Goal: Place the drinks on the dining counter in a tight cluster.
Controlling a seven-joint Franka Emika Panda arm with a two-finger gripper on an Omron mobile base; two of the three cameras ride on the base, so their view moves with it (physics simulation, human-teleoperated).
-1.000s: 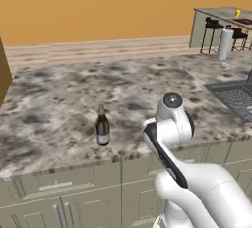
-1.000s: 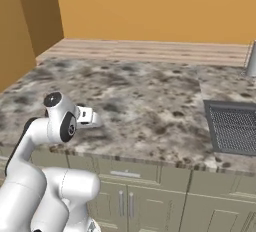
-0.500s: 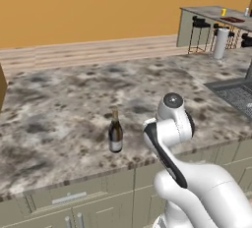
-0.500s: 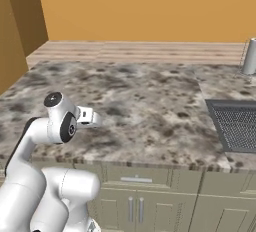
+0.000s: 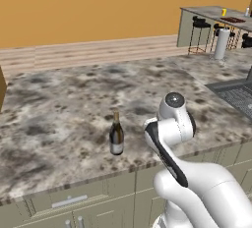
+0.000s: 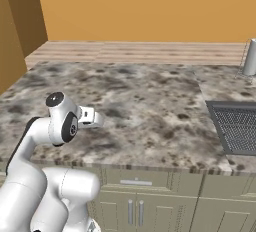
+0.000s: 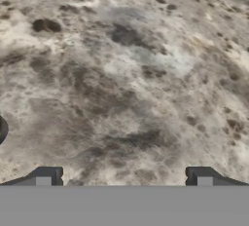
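Dark glass makes the wine bottle [image 5: 116,134] in the left base view; it stands upright near the front edge of the marbled counter [image 5: 59,104], just left of the arm's elbow. I judge it heavy for its width, stiff, smooth and breakable, and tall enough to tip easily, so the best hold is around the straight body at the pale label, not the thin neck. Whether it is full I cannot tell. Far at the upper right is the dining counter [image 5: 211,12] with black stools, well apart from the bottle; a yellow cup [image 5: 224,12] stands on it.

From the right base view, the gripper [image 6: 92,117] points out over the stone, holding nothing.

Looking along the hand, the two fingertips [image 7: 44,176] stand wide apart above bare marbled stone. At the left edge a dark round shape shows, too cut off to name.
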